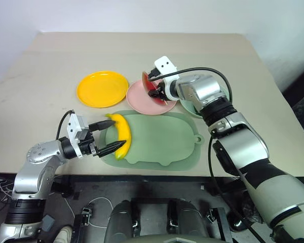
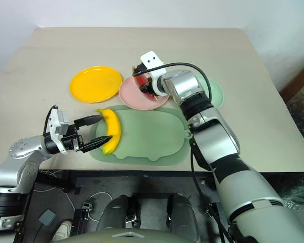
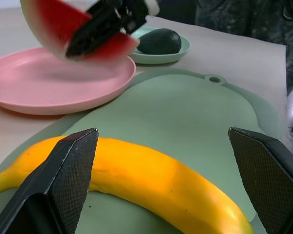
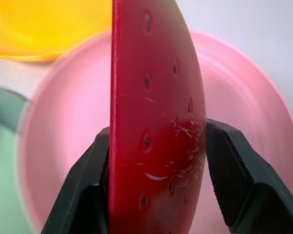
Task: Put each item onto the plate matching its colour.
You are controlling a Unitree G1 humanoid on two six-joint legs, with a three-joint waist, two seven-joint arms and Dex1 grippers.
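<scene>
Nearest you, the left gripper has its two black fingers spread wide over the curved yellow toy banana, one finger toward each end and neither one pressing on it as far as you can see; the banana lies on the near left part of the large pale green tray-like mat, so it is not yet lifted. Farther out, the right gripper has its fingers clamped on the flat faces of the red toy watermelon wedge with green rind, and you are holding that wedge in the air just above the round pink plastic plate. The dark green avocado-like lump already sits on the pale mint green plate beyond the pink one, so that pairing looks done. The step in hand, then, is the delivery of the watermelon: you need to bring it down over the middle of the pink plate, low enough that it will not bounce or roll off the rim, and only then let the fingers part and draw the arm back clear. After that, close the left fingers on the banana and carry it across the desk to the round orange-yellow plate, which lies just beyond the mat's left corner.
</scene>
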